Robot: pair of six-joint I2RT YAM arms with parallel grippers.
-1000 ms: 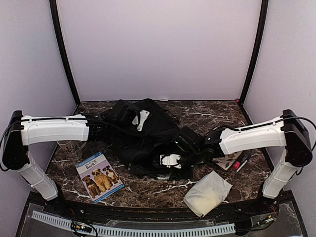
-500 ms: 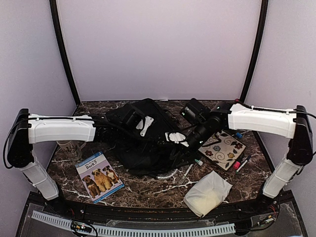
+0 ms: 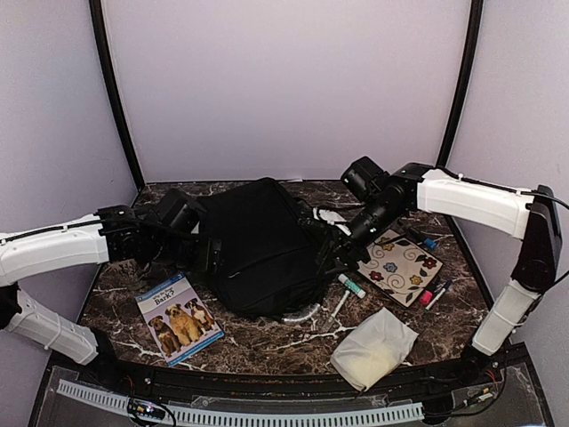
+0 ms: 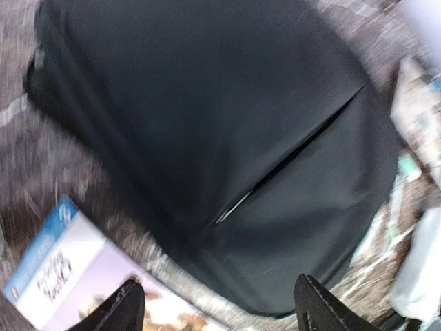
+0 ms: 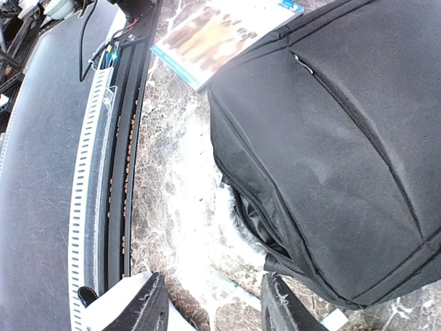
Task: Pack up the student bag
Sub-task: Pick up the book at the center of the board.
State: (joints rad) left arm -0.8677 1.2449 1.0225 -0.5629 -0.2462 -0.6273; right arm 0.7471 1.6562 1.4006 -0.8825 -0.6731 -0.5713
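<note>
Quick update: 1 second ago both arms were buried in the student bag, which was crumpled up. Now it lies flat, front panel up, in the middle of the tabletop, a bit toward the back edge, and both arms have backed off to its sides. The left fingers were clamped shut and have sprung wide open with nothing in them, hovering over the bag's near-left side by the dog book. The right fingers are roughly half open, also holding nothing, hanging just off the bag's right side.

My read: that was a flip-and-straighten, not actual packing. Everything that looks meant to go in is outside the bag — the dog book near the front-left corner, a white pouch by the front edge on the right, and a floral notebook and a couple of markers toward the right edge. The right wrist view shows a zipper gaping a little at a lower corner of the bag, so I'd guess opening that properly comes next.

The tabletop is dark brown marble-look with white veins. The room is plain — pale lilac walls, 2 black posts at the back corners and a white slotted strip along the front edge.
</note>
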